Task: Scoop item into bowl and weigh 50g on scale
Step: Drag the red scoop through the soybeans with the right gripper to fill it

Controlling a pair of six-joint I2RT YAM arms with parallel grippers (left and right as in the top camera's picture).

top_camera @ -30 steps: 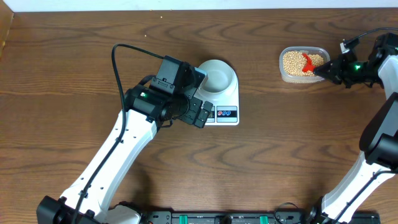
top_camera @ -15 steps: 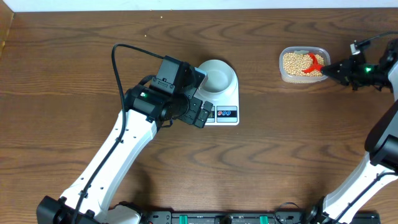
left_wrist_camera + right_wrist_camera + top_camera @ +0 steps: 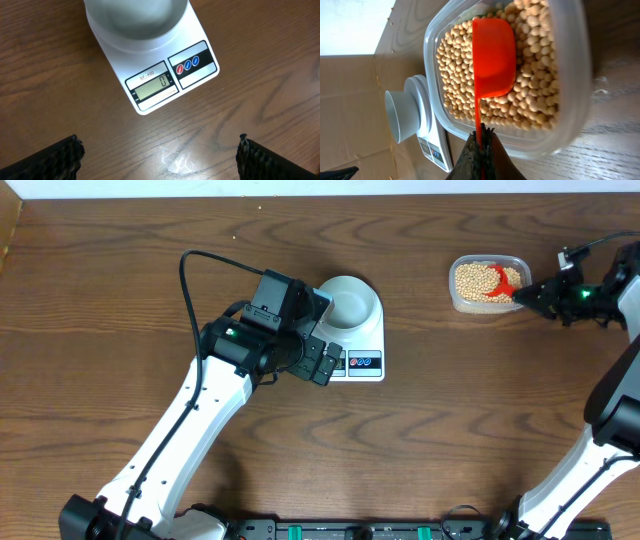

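Observation:
The white scale [image 3: 362,348] stands mid-table with the pale bowl [image 3: 348,302] on it; in the left wrist view the scale [image 3: 195,40] has its display [image 3: 152,85] reading 0. Tan beans [image 3: 478,280] fill a clear tub [image 3: 487,307] at the far right. My right gripper [image 3: 530,294] is shut on the handle of a red scoop [image 3: 506,284], whose cup [image 3: 493,55] rests tipped on its side in the beans [image 3: 535,100]. My left gripper [image 3: 322,364] is open and empty, hovering just in front of the scale; its fingertips [image 3: 55,160] show at the lower corners.
The bowl [image 3: 400,117] and scale [image 3: 431,142] also show far off in the right wrist view. A black cable [image 3: 200,265] loops over the left arm. A cardboard edge [image 3: 8,230] lies at the far left. A black rail [image 3: 360,530] runs along the front.
My right gripper has pulled back to the right, drawing the red scoop toward the tub's right end. The left arm has not moved.

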